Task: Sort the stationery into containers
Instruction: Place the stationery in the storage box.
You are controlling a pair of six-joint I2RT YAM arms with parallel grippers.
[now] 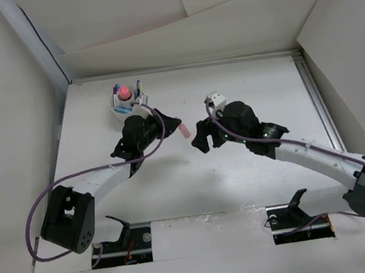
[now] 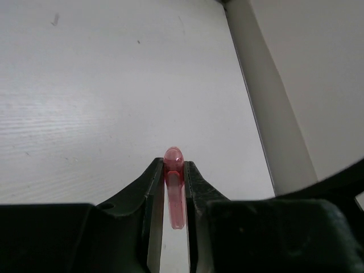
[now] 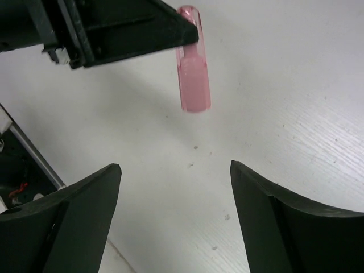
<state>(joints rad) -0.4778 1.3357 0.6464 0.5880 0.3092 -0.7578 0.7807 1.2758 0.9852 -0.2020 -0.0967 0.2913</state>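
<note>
The short pink stick point(image 1: 185, 131) is pinched by one end in the left gripper point(image 1: 176, 125), most of its translucent body jutting past the fingertips over the bare white table point(image 1: 243, 189), near the middle and apparently lifted off the surface. The white cup point(image 1: 117, 110) stands at the far left of the table, just behind the left arm's wrist, with a pink-capped glue stick point(image 1: 123, 92) and a few thin items upright in it. The step in hand looks like carrying the stick back to that cup. Doing it well calls for swinging the wrist round without knocking the cup, tipping the stick upright over a free compartment, and letting go only once its lower end is below the rim; the grip is shallow, so a gentle motion is wise. The left jaws are closed tight on the stick. The right gripper point(image 1: 203, 137) faces it from just beside, jaws spread wide, holding and touching nothing.
</note>
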